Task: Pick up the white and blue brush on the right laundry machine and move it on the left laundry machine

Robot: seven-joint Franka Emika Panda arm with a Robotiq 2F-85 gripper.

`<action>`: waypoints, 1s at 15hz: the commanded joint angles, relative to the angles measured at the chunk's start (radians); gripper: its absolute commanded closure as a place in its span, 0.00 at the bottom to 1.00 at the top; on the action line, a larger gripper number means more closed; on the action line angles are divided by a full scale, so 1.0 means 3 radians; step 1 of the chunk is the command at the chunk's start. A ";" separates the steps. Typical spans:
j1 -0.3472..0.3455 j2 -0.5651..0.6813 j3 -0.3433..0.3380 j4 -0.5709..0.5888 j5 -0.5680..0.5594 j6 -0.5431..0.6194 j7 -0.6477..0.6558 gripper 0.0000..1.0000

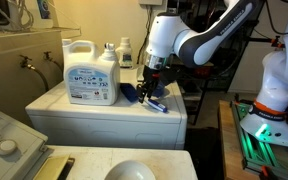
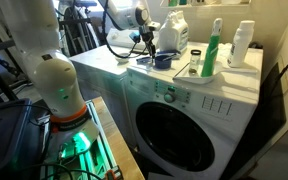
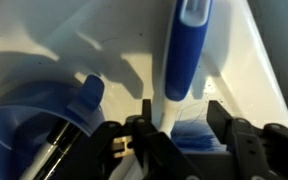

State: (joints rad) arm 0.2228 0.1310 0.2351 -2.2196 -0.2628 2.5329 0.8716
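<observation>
The white and blue brush (image 3: 184, 50) lies on the flat white top of the right laundry machine (image 1: 134, 112), near its front edge. Its dark blue bristles (image 3: 196, 130) sit low in the wrist view, and the handle runs away from them. My gripper (image 3: 179, 110) is down over the brush with one finger on each side of the head end, open. Both exterior views show the gripper (image 1: 154, 80) (image 2: 147, 47) just above the brush (image 1: 156, 102) (image 2: 162, 62). The left laundry machine (image 1: 9, 135), grey-white with a round knob, shows at the lower left.
A big white detergent jug (image 1: 91, 72) and small bottles (image 1: 125, 50) stand behind the brush. A blue scoop (image 3: 34, 120) lies right beside it. A green spray bottle (image 2: 214, 48) and a white bottle (image 2: 243, 44) stand on the same top.
</observation>
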 commanded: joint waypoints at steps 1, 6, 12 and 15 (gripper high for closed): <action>0.0109 0.0095 -0.0167 0.0052 -0.0195 0.0058 0.0199 0.50; 0.0164 0.0149 -0.0249 0.0105 -0.0210 0.0100 0.0290 0.84; 0.0184 0.0121 -0.0257 0.0152 -0.0070 -0.0150 0.0410 0.96; 0.0161 -0.0163 -0.0196 0.0081 0.0116 -0.0294 0.0345 0.96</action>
State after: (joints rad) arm 0.2630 0.1563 0.1685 -2.1799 -0.2850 2.4959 0.9926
